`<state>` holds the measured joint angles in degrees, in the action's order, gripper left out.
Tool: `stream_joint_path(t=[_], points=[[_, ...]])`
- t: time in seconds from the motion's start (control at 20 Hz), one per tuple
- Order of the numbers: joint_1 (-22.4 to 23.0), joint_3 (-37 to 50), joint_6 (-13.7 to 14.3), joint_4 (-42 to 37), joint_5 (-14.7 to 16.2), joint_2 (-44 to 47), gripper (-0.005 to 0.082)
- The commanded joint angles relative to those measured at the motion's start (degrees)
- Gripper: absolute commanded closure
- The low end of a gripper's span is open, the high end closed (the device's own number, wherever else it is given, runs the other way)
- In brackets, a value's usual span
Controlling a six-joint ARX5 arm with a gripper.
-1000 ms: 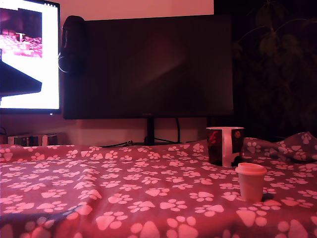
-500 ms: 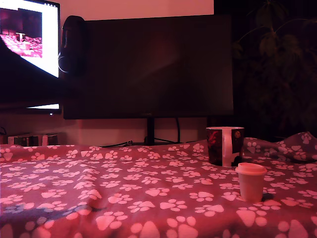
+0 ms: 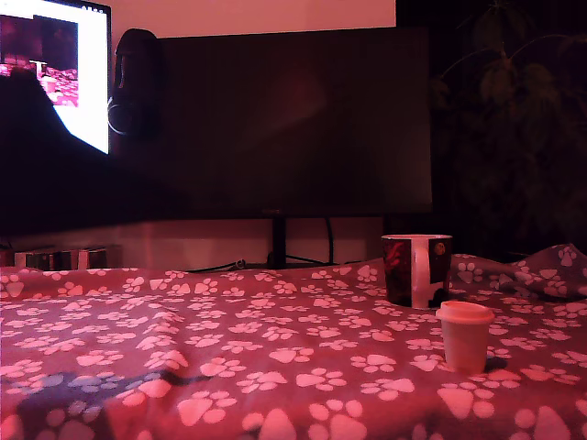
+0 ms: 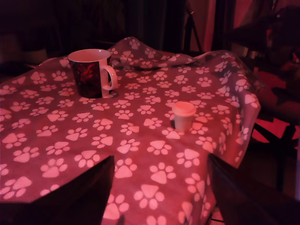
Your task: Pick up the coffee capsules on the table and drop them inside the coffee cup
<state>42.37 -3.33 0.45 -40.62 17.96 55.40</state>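
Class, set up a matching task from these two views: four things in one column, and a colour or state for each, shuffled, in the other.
Things
1. coffee capsule
2. coffee cup
3. table cloth
4. gripper

Descriptions
A. reddish with white paw prints
B. dark fingers spread apart, nothing between them
C. small, pale, upright with a wider flat top
D. dark mug with a white handle, standing upright

Pairs: 1-C, 2-D, 3-A, 4-B

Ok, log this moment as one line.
gripper open, empty, above cloth | capsule upright on cloth, untouched | mug upright, apart from capsule | phase: approach
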Motion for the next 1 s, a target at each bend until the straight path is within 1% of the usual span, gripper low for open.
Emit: stream_joint_path(t=[0.0,0.25,0.35,0.4,0.5,0.6,0.7,0.95], points=[[0.3,0.2,1.2,-1.5,0.5,2.4,0.0198],[2.0,-3.3,1.7,-1.9,1.1,9.7,0.0198],[2.6,-4.7,3.1,-1.9,1.1,12.7,0.0198],[2.7,-5.4,3.1,-1.9,1.2,14.3,0.0198],[2.8,-6.8,3.4,-1.9,2.0,17.3,0.0198],[2.8,-8.0,4.5,-2.9,3.1,20.3,0.0198],[2.8,-8.6,4.5,-4.9,3.5,22.9,0.0198],[3.4,-11.0,4.6,-6.0,4.2,27.2,0.0198]])
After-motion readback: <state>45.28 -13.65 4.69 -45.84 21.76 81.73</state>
